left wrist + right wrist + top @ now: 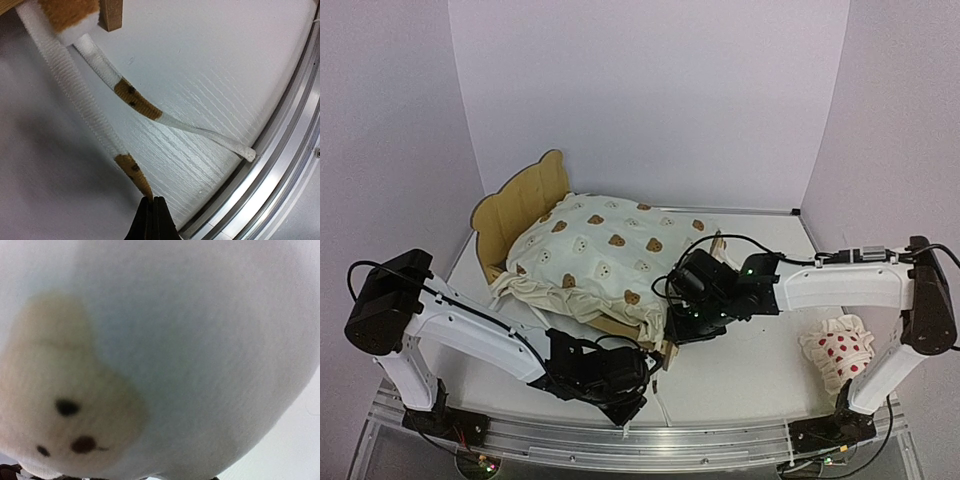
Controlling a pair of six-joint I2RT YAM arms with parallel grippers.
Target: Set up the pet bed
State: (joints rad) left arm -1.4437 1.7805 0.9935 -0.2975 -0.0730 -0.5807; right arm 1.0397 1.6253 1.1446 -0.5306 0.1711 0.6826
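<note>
The pet bed [520,205] sits left of centre on the table [740,360], headboard to the rear left. The bear-print cushion [605,255] lies in it and spills over the rails. My left pincer [152,220] hangs low by the near edge, clenched on one cushion tie [82,102]. My right pincer [680,325] presses into the cushion at the bed's foot; I cannot tell whether it grips. A red-dotted pillow [838,350] lies far right.
</note>
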